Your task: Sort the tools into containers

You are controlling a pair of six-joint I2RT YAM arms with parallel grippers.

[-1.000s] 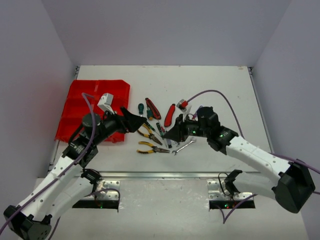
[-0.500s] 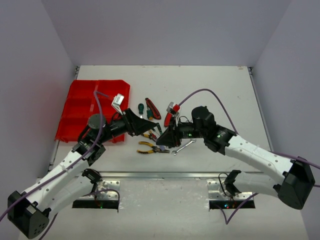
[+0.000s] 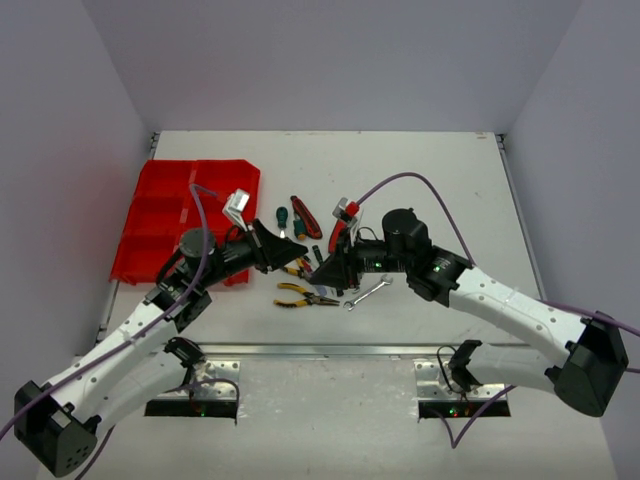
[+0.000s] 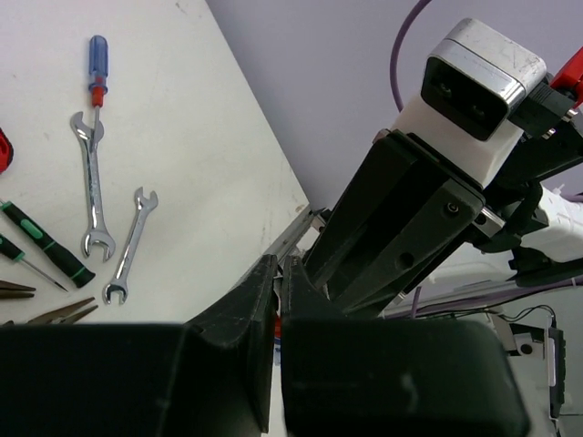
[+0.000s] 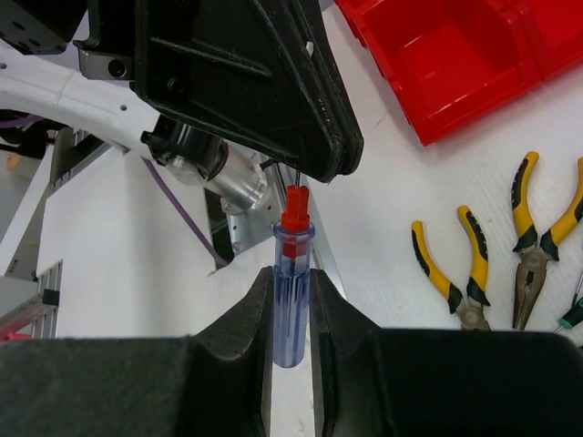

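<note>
My right gripper is shut on the clear blue handle of a thin screwdriver with a red collar, held above the table. Its thin shaft runs into the fingertips of my left gripper, whose jaws are pressed together on it. In the top view the two grippers meet tip to tip, left and right, over the tool pile. Below lie yellow-black pliers, a silver wrench, green screwdrivers and red-handled knives. The red tray sits at the left.
In the left wrist view another blue-handled screwdriver, two wrenches and green-banded screwdrivers lie on the white table. Two pairs of pliers lie near the tray's corner. Purple cables arc over both arms.
My left gripper swung right to the screwdriver's shaft and went from open to shut on it. My right gripper shifted slightly left, still holding the handle.
</note>
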